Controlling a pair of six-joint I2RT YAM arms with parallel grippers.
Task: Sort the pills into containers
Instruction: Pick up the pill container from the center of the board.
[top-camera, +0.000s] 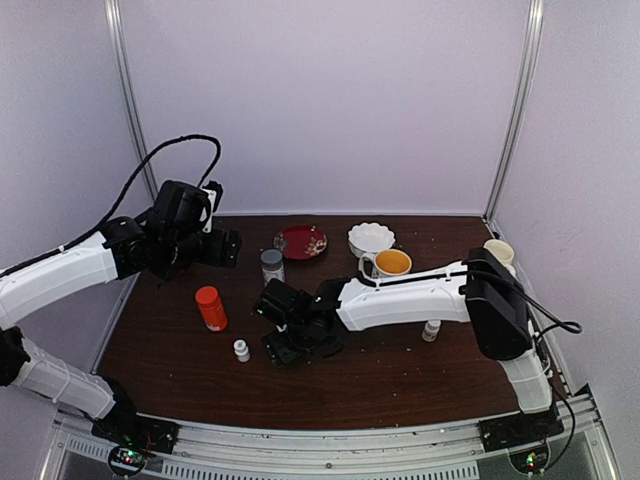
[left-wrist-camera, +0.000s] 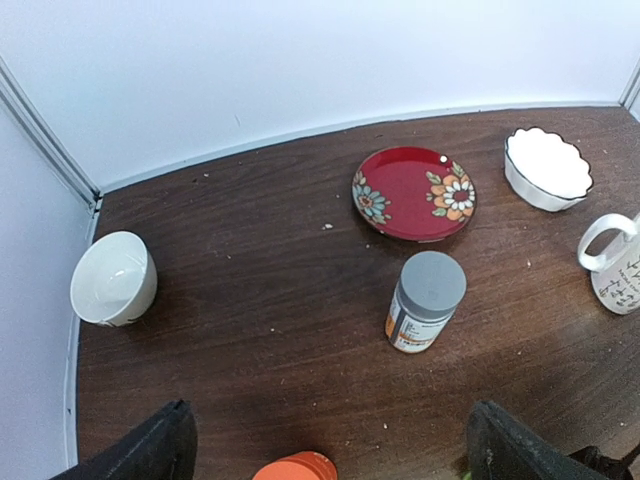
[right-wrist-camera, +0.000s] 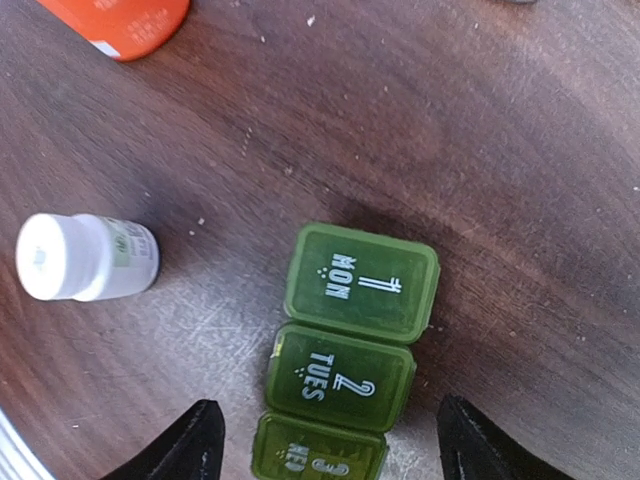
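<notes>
The dark-green pill box (right-wrist-camera: 355, 330) lies flat on the table with its lids shut; the ones marked MON, TUES and WED show. My right gripper (right-wrist-camera: 330, 450) hovers over it, open, one finger on each side and neither touching. From above, the right gripper (top-camera: 278, 325) hides the box. A tiny white pellet (left-wrist-camera: 443, 158) rests on the far rim of the red plate (left-wrist-camera: 414, 193). My left gripper (left-wrist-camera: 330, 440) is open and holds nothing, raised at the table's left (top-camera: 225, 247).
An orange bottle (top-camera: 211, 308) and a small white bottle (top-camera: 241, 350) stand left of the box. A grey-capped bottle (top-camera: 272, 264), a scalloped white bowl (top-camera: 371, 238) and a mug with orange inside (top-camera: 388, 263) sit further back. Another small bottle (top-camera: 431, 330) is at the right, and a white cup (left-wrist-camera: 113, 278) at the far left.
</notes>
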